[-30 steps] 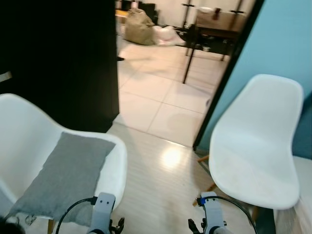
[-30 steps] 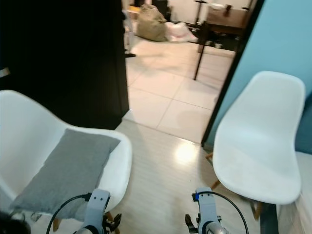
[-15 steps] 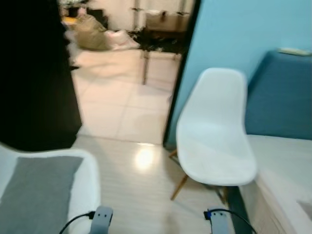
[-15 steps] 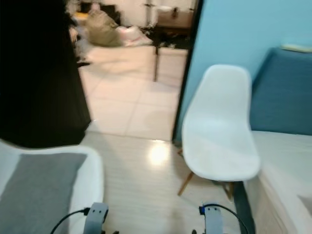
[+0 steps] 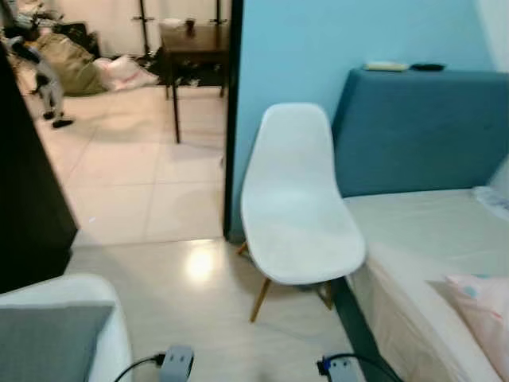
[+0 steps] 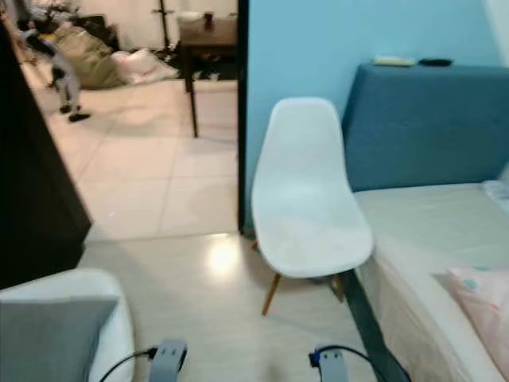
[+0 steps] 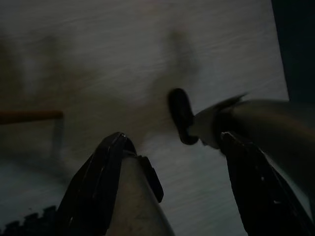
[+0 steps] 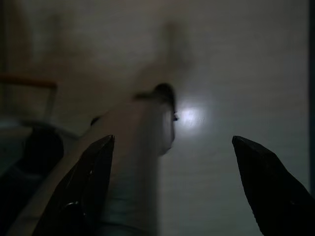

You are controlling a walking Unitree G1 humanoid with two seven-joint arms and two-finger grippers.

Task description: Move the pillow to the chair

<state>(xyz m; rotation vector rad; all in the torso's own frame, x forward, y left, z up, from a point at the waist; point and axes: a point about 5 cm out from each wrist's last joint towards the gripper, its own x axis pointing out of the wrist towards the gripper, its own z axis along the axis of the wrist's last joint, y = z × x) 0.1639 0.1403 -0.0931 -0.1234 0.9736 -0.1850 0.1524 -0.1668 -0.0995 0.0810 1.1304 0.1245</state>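
swinging right, the head camera is now leaving the grey pillow (image 5: 48, 342) at the lower left, lying on its white armchair (image 6: 111, 298), while the empty white chair (image 5: 298, 215) sits centred, and both grippers are hanging spread wide, holding nothing.

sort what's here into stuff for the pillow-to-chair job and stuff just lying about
For the job:
pink pillow on the bed
empty white chair beside the bed
left gripper and right gripper, both open, low over the floor

Just lying about:
bed
grey cushion on the other white chair
dark table and bags past the doorway
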